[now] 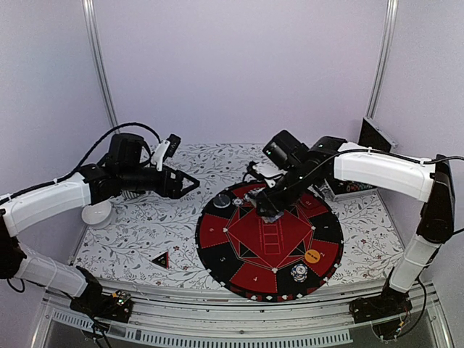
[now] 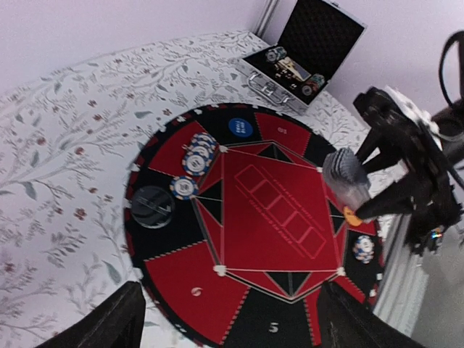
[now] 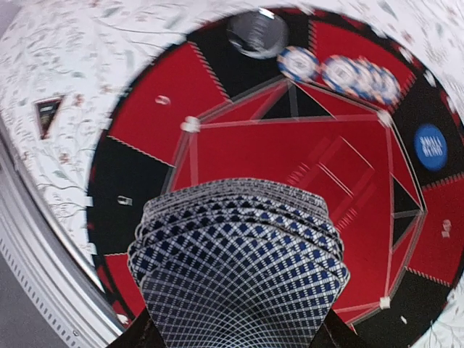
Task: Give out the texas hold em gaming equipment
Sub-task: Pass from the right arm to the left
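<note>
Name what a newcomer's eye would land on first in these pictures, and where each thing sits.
The large round red-and-black mat lies in the middle of the floral table. Over it, the right gripper clamps a deck of cards with blue-checked backs. An open case sits at the table's far right.

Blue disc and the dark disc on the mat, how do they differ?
The blue disc is bright blue with white lettering; the dark disc is grey-black and glossy. The dark disc looks bigger than the blue disc. Both are round and lie flat on black segments of the mat.
</note>
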You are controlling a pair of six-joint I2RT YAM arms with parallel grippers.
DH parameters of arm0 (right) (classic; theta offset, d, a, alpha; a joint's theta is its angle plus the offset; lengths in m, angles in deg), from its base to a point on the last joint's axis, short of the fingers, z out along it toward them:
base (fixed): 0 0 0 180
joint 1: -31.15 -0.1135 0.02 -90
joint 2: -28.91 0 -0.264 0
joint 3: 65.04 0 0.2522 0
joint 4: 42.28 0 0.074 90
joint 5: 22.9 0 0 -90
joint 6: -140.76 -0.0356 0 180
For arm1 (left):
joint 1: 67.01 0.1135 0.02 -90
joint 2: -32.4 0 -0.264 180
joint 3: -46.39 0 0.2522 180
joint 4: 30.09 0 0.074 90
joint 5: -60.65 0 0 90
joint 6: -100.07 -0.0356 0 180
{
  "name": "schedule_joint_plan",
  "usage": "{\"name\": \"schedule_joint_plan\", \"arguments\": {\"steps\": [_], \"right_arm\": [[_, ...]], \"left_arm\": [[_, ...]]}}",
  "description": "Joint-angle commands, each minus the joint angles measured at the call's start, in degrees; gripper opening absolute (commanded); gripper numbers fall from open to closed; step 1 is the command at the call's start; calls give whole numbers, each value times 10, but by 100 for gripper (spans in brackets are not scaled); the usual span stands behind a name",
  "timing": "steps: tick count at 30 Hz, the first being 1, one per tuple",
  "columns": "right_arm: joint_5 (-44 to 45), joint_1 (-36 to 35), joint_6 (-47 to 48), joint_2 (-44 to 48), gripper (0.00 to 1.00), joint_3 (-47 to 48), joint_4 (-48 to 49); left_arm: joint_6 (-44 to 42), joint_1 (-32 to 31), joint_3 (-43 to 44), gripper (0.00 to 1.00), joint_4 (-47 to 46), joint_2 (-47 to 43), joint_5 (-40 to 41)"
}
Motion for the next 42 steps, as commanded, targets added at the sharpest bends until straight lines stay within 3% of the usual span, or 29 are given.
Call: {"name": "schedule_joint_plan", "arguments": {"steps": [1,3,9,11,14,15,20,30,38,42], "right_arm": [[-6,-82,66,-24,34,53,81],[2,-109,89,-40,34,72,100],[2,-150,142,-82,34,113,121],[6,-159,151,-84,34,116,129],[9,-166,160,-88,34,123,135],[11,-166,162,-90,34,124,136],[13,-168,171,-98,34,138,139],[52,-181,205,-119,34,161,129],[82,-181,219,-131,34,184,120],[99,-181,235,-138,33,194,119]], "left_arm": [[134,6,-47,88,-65,21,-170],[163,5,-75,98,-109,20,-217],[172,-1,-93,98,-154,1,-258],[176,-1,-95,92,-156,3,-258],[171,-3,-91,70,-142,15,-258],[160,-6,-87,69,-132,17,-257],[113,-13,-66,75,-77,20,-219],[96,-25,-37,69,-46,80,-237],[66,-30,-39,52,-16,89,-265],[60,-32,-41,29,-17,89,-305]]}}
